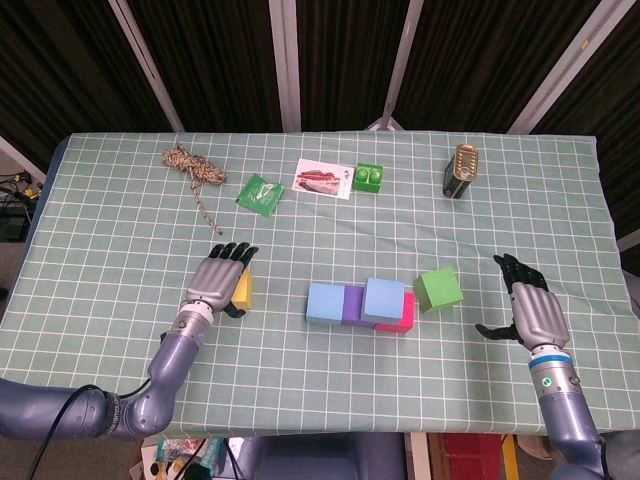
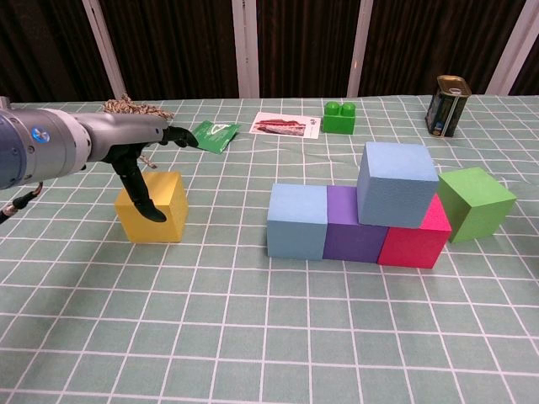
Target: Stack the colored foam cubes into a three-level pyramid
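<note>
- The left robot hand (image 2: 139, 160) grips the yellow cube (image 2: 153, 207), fingers draped over its top and thumb down its near face; the cube sits flat on the counter (image 2: 253, 337), well left of the other cubes.
- The right robot hand (image 1: 530, 310) hovers open beyond the right end of the row, fingers spread, holding nothing; the chest view does not show it.
- In the middle of the counter, 3 cubes stand in a touching row: light blue cube (image 2: 297, 220), purple cube (image 2: 352, 224), pink cube (image 2: 417, 236).
- A second blue cube (image 2: 397, 183) rests on top, straddling the purple and pink ones.
- The green cube (image 2: 474, 202) sits on the counter just beside the pink cube's right side.
</note>
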Available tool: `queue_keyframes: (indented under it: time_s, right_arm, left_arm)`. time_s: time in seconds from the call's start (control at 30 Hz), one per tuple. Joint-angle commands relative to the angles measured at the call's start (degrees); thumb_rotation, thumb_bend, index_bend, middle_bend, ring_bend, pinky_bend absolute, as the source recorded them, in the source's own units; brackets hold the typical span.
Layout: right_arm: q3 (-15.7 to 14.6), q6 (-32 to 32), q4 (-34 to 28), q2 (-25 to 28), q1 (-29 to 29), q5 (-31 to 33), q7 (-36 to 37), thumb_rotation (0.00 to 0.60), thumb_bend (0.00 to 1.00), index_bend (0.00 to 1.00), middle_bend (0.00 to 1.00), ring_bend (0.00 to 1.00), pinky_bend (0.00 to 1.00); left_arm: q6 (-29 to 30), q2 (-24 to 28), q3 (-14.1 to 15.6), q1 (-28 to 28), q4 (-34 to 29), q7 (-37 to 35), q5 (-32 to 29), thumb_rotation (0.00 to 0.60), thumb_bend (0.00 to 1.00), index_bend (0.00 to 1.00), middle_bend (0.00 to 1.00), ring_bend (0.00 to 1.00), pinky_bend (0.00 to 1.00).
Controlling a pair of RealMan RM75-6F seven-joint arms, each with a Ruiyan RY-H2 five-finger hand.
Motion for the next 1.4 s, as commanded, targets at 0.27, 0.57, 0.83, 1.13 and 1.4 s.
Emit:
queue_keyframes:
  time_s: [0.27, 0.57, 0.83, 1.13, 1.4]
  right_arm:
    - [0.1, -0.1, -0.2, 0.1, -0.1, -0.3, 0.3, 0.600, 0.17, 0.00, 0.00, 0.00, 0.00]
    - [0.1, -0.2, -0.4, -0.2, -0.1, -0.3, 0.1, 0.600, 0.17, 0.00, 0.00, 0.00, 0.00]
    - [0.1, -0.2, -0.5, -0.1, -0.1, -0.2, 0.0, 0.600, 0.17, 0.00, 0.00, 0.00, 0.00]
    - [0.1, 0.0, -0.5, 0.0, -0.3, -0.4, 0.3, 0.600, 0.17, 0.00, 0.00, 0.00, 0.00]
    - [0.3, 0.0, -0.5, -0.1, -0.3, -0.3, 0.4, 0.600, 0.17, 0.00, 0.00, 0.00, 0.00]
  left_arm:
    - [0.7, 2.7, 3.9, 1.4, 0.6, 0.5, 4.0, 0.600, 0.19, 0.00, 0.17, 0.00, 0.00]
    - [-3.2, 2.0, 5.9, 3.4, 5.9, -5.8, 14.0, 0.600, 0.19, 0.00, 0.26, 0.00, 0.00]
    - [-4.9, 0.9, 5.8, 3.7, 7.0, -7.4, 14.3, 0.600, 0.24, 0.00, 0.27, 0.00, 0.00]
    - [-5.2, 0.6, 5.8, 4.2, 7.0, -8.3, 14.8, 0.600, 0.43, 0.00, 0.29, 0.00, 0.00]
    - [-4.7, 1.1, 5.3, 4.4, 5.4, -8.8, 16.4, 0.600, 0.43, 0.01, 0.29, 0.00, 0.00]
